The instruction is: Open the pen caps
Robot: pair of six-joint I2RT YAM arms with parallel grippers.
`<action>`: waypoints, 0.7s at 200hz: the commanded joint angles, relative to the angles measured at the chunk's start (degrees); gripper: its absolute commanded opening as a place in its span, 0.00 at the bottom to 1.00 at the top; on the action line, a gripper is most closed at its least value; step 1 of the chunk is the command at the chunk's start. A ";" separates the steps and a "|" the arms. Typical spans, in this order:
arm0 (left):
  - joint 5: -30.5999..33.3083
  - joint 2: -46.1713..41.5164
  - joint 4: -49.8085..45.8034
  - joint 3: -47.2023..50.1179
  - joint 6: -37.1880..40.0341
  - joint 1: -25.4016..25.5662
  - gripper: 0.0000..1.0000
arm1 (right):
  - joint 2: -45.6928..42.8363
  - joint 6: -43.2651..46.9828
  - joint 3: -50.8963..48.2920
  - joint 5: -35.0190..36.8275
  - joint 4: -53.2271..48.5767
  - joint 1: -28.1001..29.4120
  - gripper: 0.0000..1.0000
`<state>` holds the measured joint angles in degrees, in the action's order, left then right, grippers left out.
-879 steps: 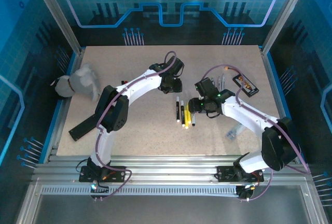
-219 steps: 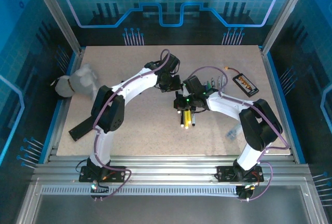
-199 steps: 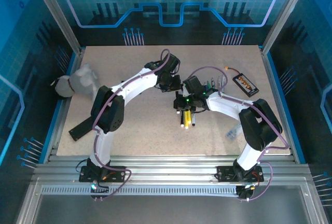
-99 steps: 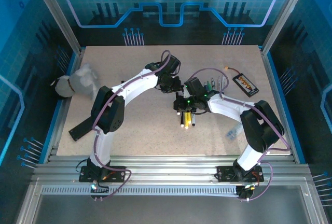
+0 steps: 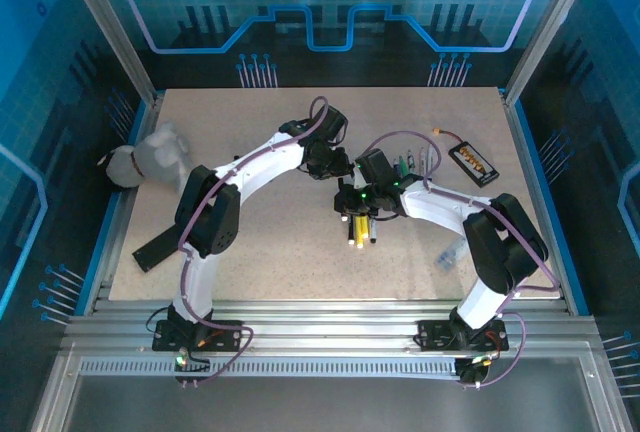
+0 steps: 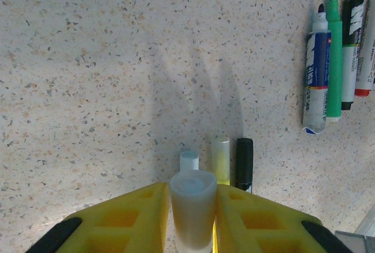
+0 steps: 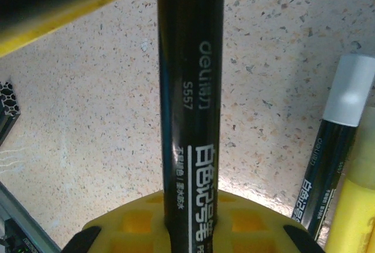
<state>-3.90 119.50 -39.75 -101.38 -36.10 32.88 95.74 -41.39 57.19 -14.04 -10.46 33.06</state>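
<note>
While the left gripper point(image 6: 192, 199) sat at one end of a pen, its two yellow fingers point(image 6: 132, 218) stood on both sides of the white cap point(image 6: 192, 224). Slim gaps showed, so the jaws were not closed on that cap. The cap sat on the end of its pen, not pulled off.

At the other end, the right gripper point(image 7: 190, 215) held the same pen, a black marker pen point(image 7: 190, 101) with white writing on it. Its yellow jaws were closed on the pen's body. The pen stuck straight out past the tips. Far out past the right jaws, the white cap sat near a yellow finger of the left gripper.

Just past the tips of the left jaws, down on the speckled table point(image 6: 88, 77), three more pens lay side by side. Their ends peeked out: a small white end point(image 6: 188, 159), a yellow cap point(image 6: 220, 156) and a black cap point(image 6: 244, 162).

Farther out, off to the right of the left jaws, four more pens lay close together in a row. They were a blue and white pen point(image 6: 316, 71), a green pen point(image 6: 334, 60), a black and white pen point(image 6: 351, 42) and a pen with a red end point(image 6: 366, 60) at the picture's edge.

To the right of the right jaws lay a second black pen point(image 7: 319, 171) with a pale cap point(image 7: 351, 89). Just beside it, even farther right, was a yellow pen point(image 7: 354, 218).
</note>
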 commanded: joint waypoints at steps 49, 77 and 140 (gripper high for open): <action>1.27 1.04 0.15 -0.19 -1.06 -1.11 0.12 | -1.22 0.88 -0.22 -2.56 4.12 1.32 0.00; 3.07 2.64 0.63 -1.61 -2.13 -2.67 0.00 | -2.08 0.83 -1.47 -3.16 4.37 2.20 0.00; 8.96 13.88 -11.01 -27.62 2.02 -12.59 0.00 | -21.27 -5.27 -18.67 -7.94 -1.69 15.96 0.00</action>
<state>-0.71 128.73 -44.60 -117.36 -36.99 26.76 84.29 -42.74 44.47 -17.45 -7.86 42.35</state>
